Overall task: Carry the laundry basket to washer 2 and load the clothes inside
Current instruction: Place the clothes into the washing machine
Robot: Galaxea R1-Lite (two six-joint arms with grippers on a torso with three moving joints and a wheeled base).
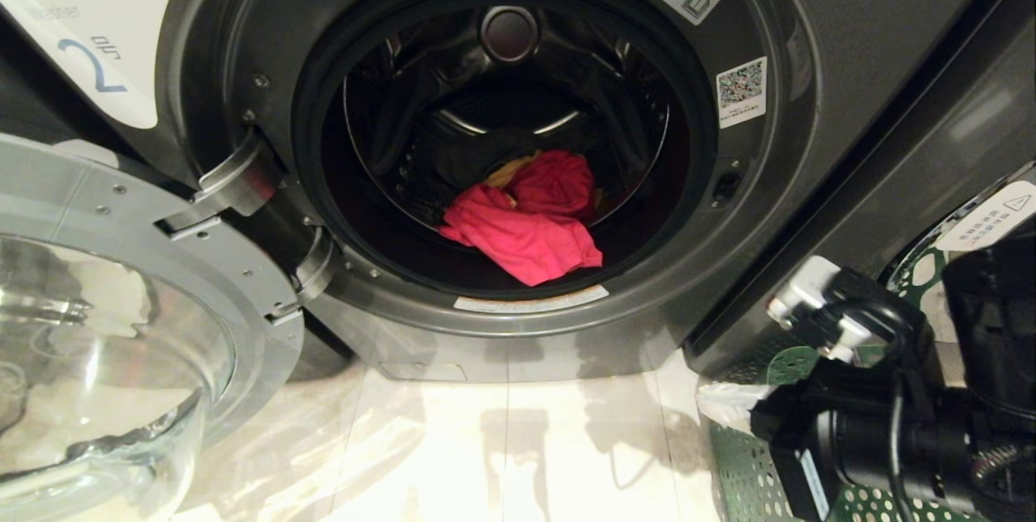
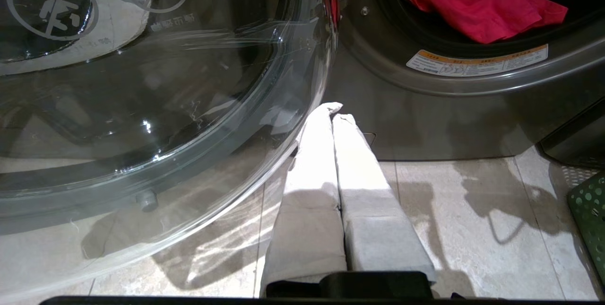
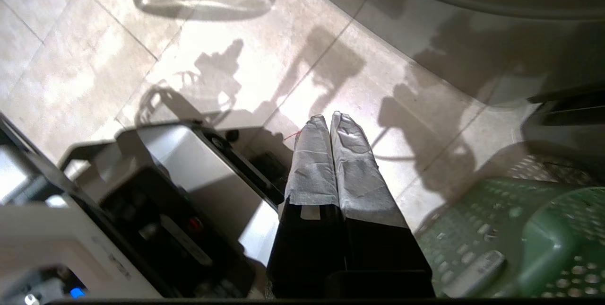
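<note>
**Red garment in the drum, both claws together and empty**

Washer 2 (image 1: 502,142) stands with its round glass door (image 1: 105,344) swung fully aside on the robot's left, so the drum mouth is free for loading. Inside, a bright red garment (image 1: 530,227) lies heaped on the drum floor toward the front lip, with a scrap of yellow-orange cloth (image 1: 511,170) showing just behind it (a darker piece may lie further back, too dim to tell). Their spot near the lip suits clothes dropped in from the front rather than pushed deep.

The laundry basket (image 1: 745,465) sits on the tiled floor (image 1: 502,441) at the washer's right front corner, close beside the machine, probably so the right arm has a short reach between the two. From the right wrist view only its perforated green wall and rim show (image 3: 510,239); I cannot tell whether any clothes are left in it.

The right gripper (image 3: 329,120) hangs over the floor between basket and washer, fingers pressed together and holding nothing. The left gripper (image 2: 332,110) is parked low beside the open door, also closed and empty, pointing at the washer's base.

As a judgement, the loading looks largely done.
</note>
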